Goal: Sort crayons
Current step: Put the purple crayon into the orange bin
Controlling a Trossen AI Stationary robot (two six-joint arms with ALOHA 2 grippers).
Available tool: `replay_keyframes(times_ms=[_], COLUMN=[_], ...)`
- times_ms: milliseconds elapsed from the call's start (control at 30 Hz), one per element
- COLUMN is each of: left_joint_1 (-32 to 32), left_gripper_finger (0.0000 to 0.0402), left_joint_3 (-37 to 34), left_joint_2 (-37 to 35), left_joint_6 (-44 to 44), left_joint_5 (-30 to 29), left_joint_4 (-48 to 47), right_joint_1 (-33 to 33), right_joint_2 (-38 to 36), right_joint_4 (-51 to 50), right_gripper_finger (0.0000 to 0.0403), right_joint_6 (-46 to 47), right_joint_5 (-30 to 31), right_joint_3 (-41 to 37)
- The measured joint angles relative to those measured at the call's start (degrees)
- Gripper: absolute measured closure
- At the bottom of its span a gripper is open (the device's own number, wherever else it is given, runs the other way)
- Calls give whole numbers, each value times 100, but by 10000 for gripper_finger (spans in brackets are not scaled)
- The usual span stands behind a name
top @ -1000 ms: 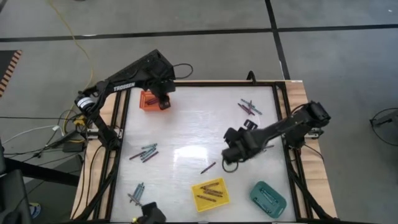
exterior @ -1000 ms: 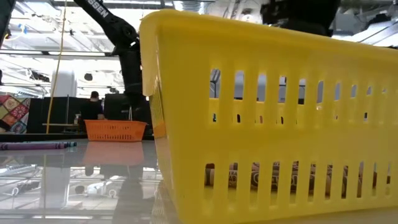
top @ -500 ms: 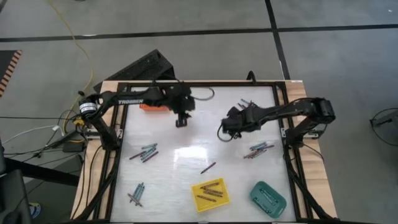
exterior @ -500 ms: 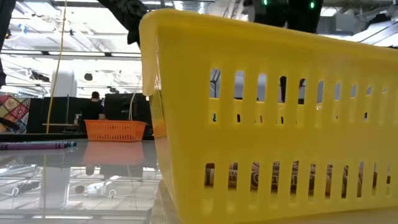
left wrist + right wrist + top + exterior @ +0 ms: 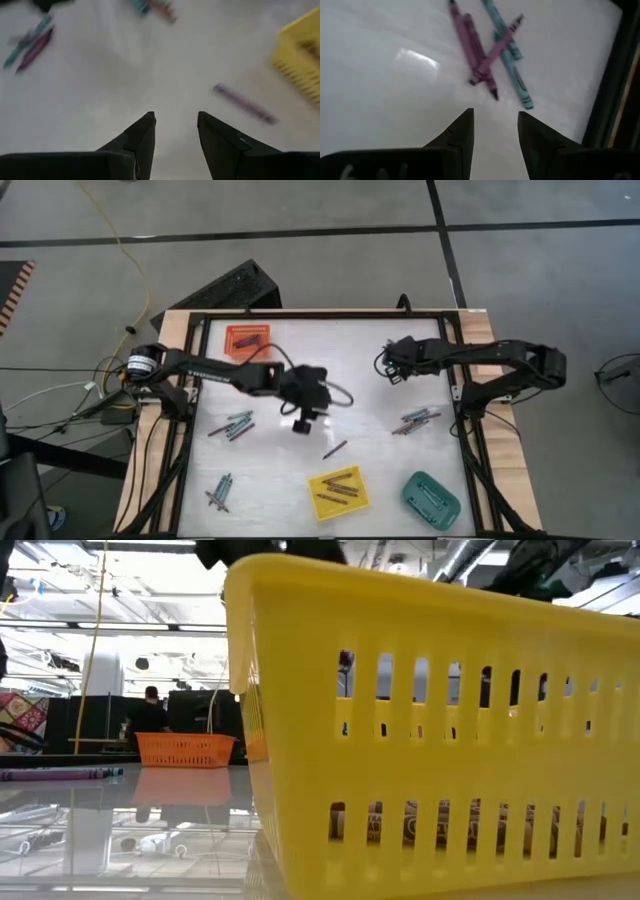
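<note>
Since a moment ago, the left gripper (image 5: 301, 423) has swung from the orange slotted plastic tray (image 5: 246, 339) to mid-table, jaws open and empty, near a lone purple crayon (image 5: 335, 449). The right gripper (image 5: 394, 367) has drawn back toward the far edge, jaws open, above a crossed cluster of purple and teal crayons (image 5: 490, 50). Other crayon groups (image 5: 231, 425) lie scattered; more rest in the yellow slotted tray (image 5: 338, 491), which blocks most of the low view. A teal tray (image 5: 431, 499) sits at the near right corner of the glossy white tabletop (image 5: 330, 395), with grey floor all around it.
</note>
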Motion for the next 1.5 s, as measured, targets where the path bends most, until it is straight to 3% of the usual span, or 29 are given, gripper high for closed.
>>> replay_keyframes(times_ms=[400,667,900,1200,1500], left_joint_1=[-1099,-1636,-1826,-2101,-2271], left_gripper_finger=[264,264,264,264,264], left_joint_3=[-1,-311,-546,-546,-546], left_joint_2=[21,25,28,30,30], left_joint_6=[-216,-399,-621,-732,-546], left_joint_5=[-23,-31,-286,-296,-351], left_joint_4=[616,1515,1919,2001,1981], right_joint_1=[-871,-1390,-1422,-1381,-1430], right_joint_2=[15,17,56,874,968], right_joint_4=[1436,1838,1845,1969,2103], right_gripper_finger=[260,260,260,259,261], right_joint_6=[-366,5,14,147,151], right_joint_5=[-450,-736,-759,-754,-730], right_joint_3=[-261,-259,-259,-256,-256])
